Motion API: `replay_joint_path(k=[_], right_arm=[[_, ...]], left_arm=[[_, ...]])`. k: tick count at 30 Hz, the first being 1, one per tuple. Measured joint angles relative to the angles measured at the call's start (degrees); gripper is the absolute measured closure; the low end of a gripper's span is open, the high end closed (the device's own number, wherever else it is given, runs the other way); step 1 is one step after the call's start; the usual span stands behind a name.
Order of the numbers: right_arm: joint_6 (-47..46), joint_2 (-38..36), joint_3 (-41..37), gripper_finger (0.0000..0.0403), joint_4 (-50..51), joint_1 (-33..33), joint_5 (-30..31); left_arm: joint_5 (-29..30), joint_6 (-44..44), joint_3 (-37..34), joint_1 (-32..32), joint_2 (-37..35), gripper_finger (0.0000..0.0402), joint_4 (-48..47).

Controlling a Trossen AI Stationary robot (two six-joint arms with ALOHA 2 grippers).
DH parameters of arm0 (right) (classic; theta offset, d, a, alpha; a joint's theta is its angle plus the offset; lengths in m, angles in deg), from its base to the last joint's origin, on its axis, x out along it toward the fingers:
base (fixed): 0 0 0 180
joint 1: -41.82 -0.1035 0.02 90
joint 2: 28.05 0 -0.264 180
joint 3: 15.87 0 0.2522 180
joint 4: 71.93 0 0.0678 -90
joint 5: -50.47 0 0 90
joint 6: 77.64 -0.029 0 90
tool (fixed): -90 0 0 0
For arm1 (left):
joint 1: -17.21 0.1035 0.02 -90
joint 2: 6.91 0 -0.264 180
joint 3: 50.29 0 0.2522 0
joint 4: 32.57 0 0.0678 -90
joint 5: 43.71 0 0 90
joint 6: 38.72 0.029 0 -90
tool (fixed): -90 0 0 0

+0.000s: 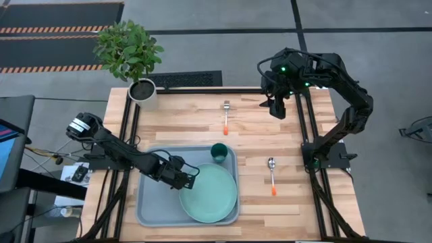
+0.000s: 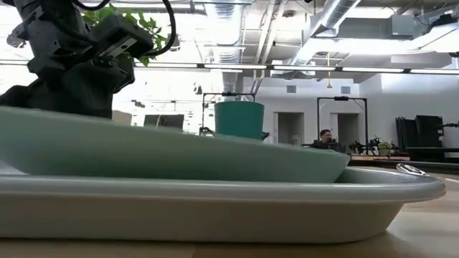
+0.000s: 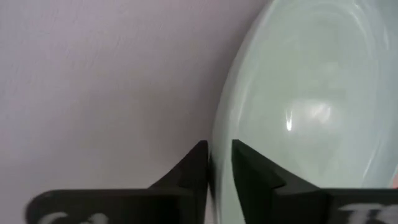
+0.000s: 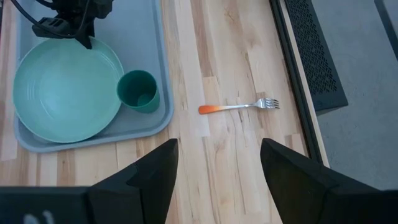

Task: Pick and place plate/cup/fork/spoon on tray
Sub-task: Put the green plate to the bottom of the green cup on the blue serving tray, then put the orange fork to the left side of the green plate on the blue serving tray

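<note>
The pale mint-green plate (image 1: 210,194) lies on the right half of the grey-blue tray (image 1: 152,202). The dark teal cup (image 1: 219,152) stands upright in the tray's far right corner. My left gripper (image 1: 194,179) is over the tray, shut on the plate's left rim. The fork (image 1: 227,115) lies flat on the wood beyond the tray. The spoon (image 1: 272,174) lies flat on the wood to the tray's right. My right gripper (image 1: 277,108) is open and empty, above the table's far right part; its wrist view shows the fork (image 4: 239,106) ahead of its fingers. My left gripper pinches the plate's left rim (image 3: 219,134) between its two fingers (image 3: 196,165), one finger over the plate's inner face and one on its outer side. The fingers come from the table's left, slanting down. In the low view the plate (image 2: 179,154) sits tilted, its left side higher and its right side down in the tray (image 2: 401,190).
A potted plant in a white pot (image 1: 142,91) stands at the table's far left corner. Bare wood lies between the tray and the table's right edge, around the spoon. A person (image 2: 326,137) shows far off in the room behind.
</note>
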Motion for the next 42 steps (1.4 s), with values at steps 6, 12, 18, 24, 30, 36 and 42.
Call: replay_joint_path(k=[6,12,18,24,30,36,42], right_arm=[[0.0,0.0,0.0,0.0148,-0.1,0.0,0.0],[0.0,0.0,0.0,0.0148,-1.4,0.0,0.0],[0.1,0.0,0.0,0.0148,-1.4,0.0,0.0],[0.0,0.0,0.0,0.0148,-1.4,0.0,0.0],[0.0,0.0,0.0,0.0148,-1.4,0.0,0.0],[0.0,0.0,0.0,0.0148,-2.1,0.0,0.0],[-2.0,0.3,0.0,0.0148,-3.5,0.0,0.0]], left_arm=[[-1.1,-0.1,0.0,0.0,0.0,0.0277,2.3],[-2.0,-2.5,0.0,0.0,0.0,0.0233,2.4],[-3.7,-4.3,0.0,0.1,-0.4,0.0210,2.5],[-4.4,-4.1,0.0,1.0,-2.5,0.0207,0.8],[-3.0,-4.6,0.0,1.5,-7.8,0.0206,-4.6],[0.5,-5.9,0.0,1.9,-14.2,0.0206,-11.1],[1.8,-5.3,0.0,3.8,-18.1,0.0206,-13.3]])
